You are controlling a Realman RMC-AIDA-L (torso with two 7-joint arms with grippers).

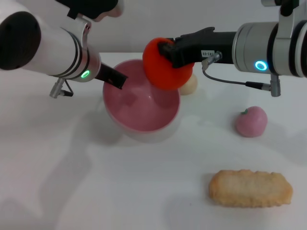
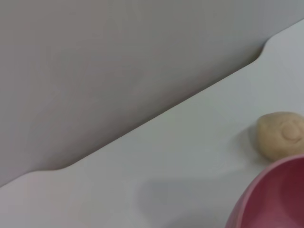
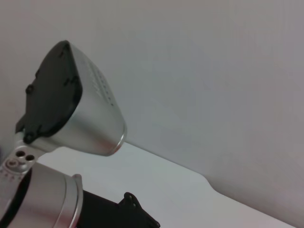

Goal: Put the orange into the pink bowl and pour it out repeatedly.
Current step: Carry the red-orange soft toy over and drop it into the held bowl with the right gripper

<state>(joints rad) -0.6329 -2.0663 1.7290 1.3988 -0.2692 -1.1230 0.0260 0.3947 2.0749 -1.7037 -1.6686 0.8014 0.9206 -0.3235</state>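
1. The right gripper (image 1: pixel 165 51) is clenched on the orange (image 1: pixel 165 67) and holds it in the air over the far right rim of the pink bowl (image 1: pixel 141 103).
2. The left gripper (image 1: pixel 117 79) grasps the bowl's left rim; the bowl looks tipped toward the camera.
3. To do this step well, I judge the orange should be brought over the middle of the bowl before the fingers let go, so it does not catch the rim and roll out onto the white table (image 1: pixel 72 182).
4. The left arm should hold the bowl steady while the fruit drops.
5. Only the head view shows the orange, both arms, the pink peach (image 1: pixel 251 120) and the long biscuit (image 1: pixel 250 188).
6. The left wrist view gives a clear look at the beige bun (image 2: pixel 280 134) beyond the bowl's rim.
7. The right wrist view shows only the other arm against the wall.
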